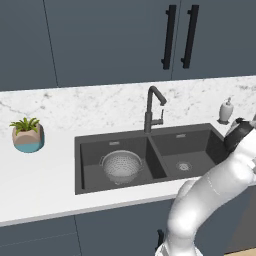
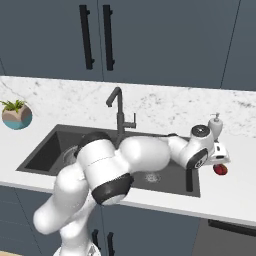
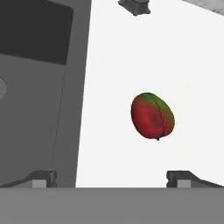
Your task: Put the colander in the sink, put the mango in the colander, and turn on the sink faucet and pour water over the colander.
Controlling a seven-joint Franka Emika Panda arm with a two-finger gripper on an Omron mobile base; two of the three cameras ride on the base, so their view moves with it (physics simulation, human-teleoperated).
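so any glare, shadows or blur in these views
Left base view: flat even light, no glare, colander sharp in the dark sink. Right base view: the arm blocks much of the basin. Hand view: mango crisp on bright counter, hardly any shadow.

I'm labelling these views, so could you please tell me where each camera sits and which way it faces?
Left base view: behind the arm's left, facing the dark grey double-basin sink with the silver perforated colander; white arm lower right.
Right base view: behind its right, same sink; arm reaching right.
Hand view: on the hand, facing the white counter; open gripper above the reddish-green oval mango.
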